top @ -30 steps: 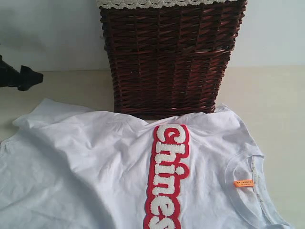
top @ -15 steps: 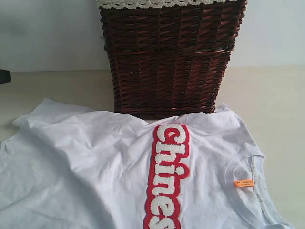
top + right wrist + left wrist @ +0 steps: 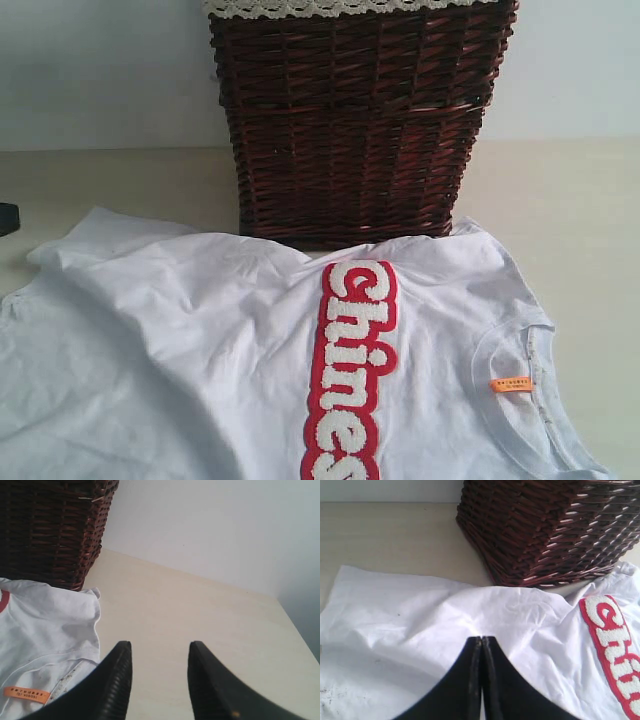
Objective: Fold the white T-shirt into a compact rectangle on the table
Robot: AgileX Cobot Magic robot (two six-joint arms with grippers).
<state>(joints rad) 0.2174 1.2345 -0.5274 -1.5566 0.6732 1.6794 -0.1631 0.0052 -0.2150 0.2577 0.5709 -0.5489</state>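
My left gripper has risen since a second ago, jaws now pressed together over the white T-shirt spread beneath it. My right gripper stays half-parted, empty, above the table, collar beside it.

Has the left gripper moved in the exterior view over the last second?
Yes. The left gripper pulled back toward the left edge, away from the basket, and rose a little; only a sliver shows.

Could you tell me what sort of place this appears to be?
Probably a staged laundry-folding test bench: a white cotton T-shirt spread on a pale beige table, a dark brown wicker basket beside it.
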